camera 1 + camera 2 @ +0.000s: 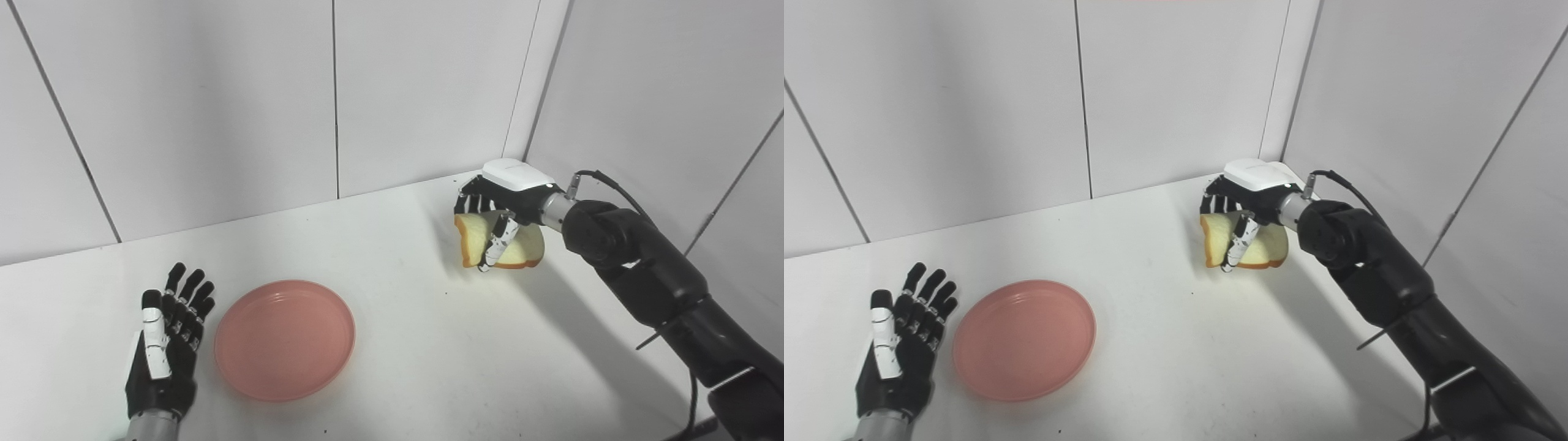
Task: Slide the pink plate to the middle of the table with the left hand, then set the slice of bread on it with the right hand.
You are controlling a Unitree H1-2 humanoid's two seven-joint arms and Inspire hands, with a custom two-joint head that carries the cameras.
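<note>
The pink plate (285, 339) lies flat on the white table (416, 343), left of centre and near the front. My left hand (165, 343) rests just left of the plate, fingers straight and apart, holding nothing and clear of the rim. My right hand (499, 211) is at the far right corner, shut on the slice of bread (474, 236), which hangs tilted just above the table. It also shows in the right eye view (1216, 239).
White wall panels (245, 122) close the table at the back and on the right, meeting in a corner just behind my right hand. My right arm (649, 275) crosses the table's right side.
</note>
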